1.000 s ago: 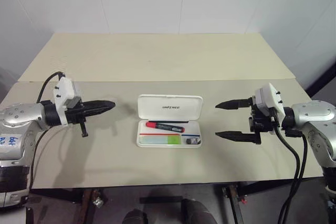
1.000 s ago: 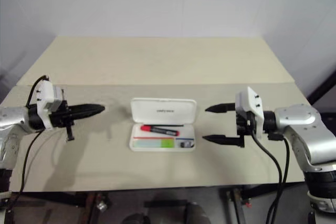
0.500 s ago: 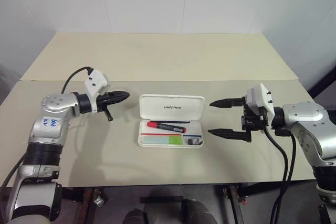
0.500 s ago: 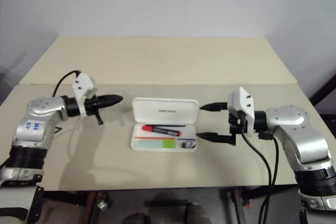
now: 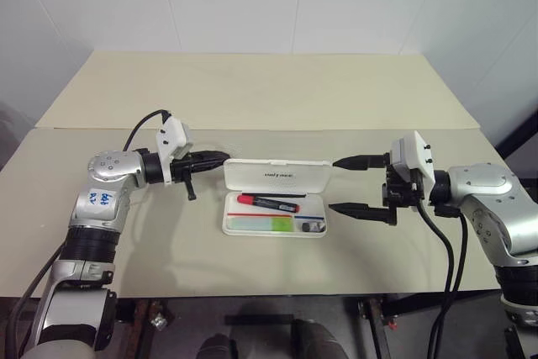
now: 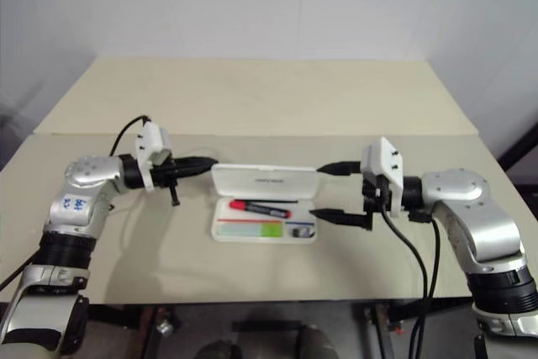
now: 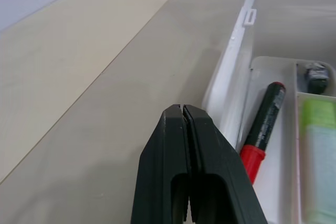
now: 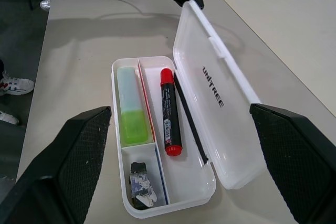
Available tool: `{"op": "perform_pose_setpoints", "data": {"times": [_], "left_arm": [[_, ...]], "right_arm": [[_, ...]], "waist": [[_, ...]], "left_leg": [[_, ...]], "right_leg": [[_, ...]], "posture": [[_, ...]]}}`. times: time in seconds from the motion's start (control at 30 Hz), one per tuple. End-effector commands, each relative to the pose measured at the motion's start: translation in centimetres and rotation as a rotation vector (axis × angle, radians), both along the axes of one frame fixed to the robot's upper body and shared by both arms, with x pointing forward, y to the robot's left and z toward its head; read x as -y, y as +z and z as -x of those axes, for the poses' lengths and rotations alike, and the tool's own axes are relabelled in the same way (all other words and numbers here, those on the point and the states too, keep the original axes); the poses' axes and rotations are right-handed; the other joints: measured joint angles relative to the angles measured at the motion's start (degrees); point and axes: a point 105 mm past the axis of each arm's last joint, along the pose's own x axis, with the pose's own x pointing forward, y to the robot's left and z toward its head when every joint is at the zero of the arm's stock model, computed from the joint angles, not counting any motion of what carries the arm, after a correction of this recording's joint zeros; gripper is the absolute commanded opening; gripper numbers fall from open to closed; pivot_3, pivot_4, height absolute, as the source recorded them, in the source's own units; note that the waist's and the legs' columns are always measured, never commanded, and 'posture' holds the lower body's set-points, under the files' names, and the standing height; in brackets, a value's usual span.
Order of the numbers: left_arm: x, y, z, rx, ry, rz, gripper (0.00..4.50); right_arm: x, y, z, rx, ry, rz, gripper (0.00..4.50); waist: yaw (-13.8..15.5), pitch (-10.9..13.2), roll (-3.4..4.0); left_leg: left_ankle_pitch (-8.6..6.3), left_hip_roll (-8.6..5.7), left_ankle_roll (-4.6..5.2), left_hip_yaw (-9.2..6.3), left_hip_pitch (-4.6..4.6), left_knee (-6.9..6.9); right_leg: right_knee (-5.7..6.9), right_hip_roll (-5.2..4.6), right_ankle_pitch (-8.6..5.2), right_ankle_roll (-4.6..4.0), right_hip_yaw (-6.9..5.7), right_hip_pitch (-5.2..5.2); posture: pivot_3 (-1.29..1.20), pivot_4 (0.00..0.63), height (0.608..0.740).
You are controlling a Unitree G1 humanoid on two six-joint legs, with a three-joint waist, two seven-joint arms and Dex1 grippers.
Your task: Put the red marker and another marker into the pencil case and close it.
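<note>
Both markers already lay inside the open pencil case [image 5: 274, 199] mid-worktop; my clenched left pincer [image 5: 220, 157] sat behind the lid, right pincer [image 5: 348, 184] gaping. I feared shoving the case instead of closing it.

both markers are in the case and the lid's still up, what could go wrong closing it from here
The shut left gripper is at one end of the lid, behind it. Pushing at a corner could slide or twist the light pencil case on the table rather than fold the lid down.

The open right gripper has one finger near the lid's other end, so the lid could catch on it.

The red marker lies close to the hinge and may jam the lid.
</note>
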Motion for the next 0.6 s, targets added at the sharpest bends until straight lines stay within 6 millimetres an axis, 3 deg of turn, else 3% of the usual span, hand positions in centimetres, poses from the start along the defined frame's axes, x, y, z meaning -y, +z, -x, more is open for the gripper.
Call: {"op": "perform_pose_setpoints", "data": {"times": [0.03,0.27,0.5,0.6], "left_arm": [[0.6,0.9,1.4,0.065,-0.08,-0.032,0.05],[2.0,-1.1,3.2,0.012,-0.186,-0.122,0.05],[3.4,-6.2,4.2,-0.153,-0.196,-0.249,0.05],[3.6,-7.3,4.0,-0.209,-0.167,-0.279,0.05]], "right_arm": [[-0.4,0.6,0.5,0.028,0.021,-0.008,4.5],[-0.2,0.6,0.7,0.018,0.016,-0.014,4.5],[-0.1,0.4,1.4,-0.007,-0.015,-0.027,4.5],[-0.3,0.3,1.7,-0.012,-0.025,-0.039,4.5]], "waist": [[0.0,0.0,0.0],[0.0,0.0,0.0],[0.0,0.0,0.01],[0.0,0.0,0.0]], "left_leg": [[0.0,0.0,0.0,0.0,0.0,0.0],[0.0,0.0,0.0,-0.01,0.0,0.01],[0.0,0.0,0.0,-0.02,0.02,0.01],[0.01,0.0,0.01,-0.04,0.04,0.02]], "right_leg": [[0.01,0.0,0.0,0.0,0.0,0.0],[-0.02,0.0,0.0,0.0,0.01,0.02],[-0.04,0.0,0.0,0.0,0.03,0.02],[-0.02,0.01,0.0,0.0,0.03,0.03]], "posture": [[0.0,0.15,0.74],[0.0,0.15,0.74],[0.0,0.15,0.74],[0.0,0.15,0.74]]}}
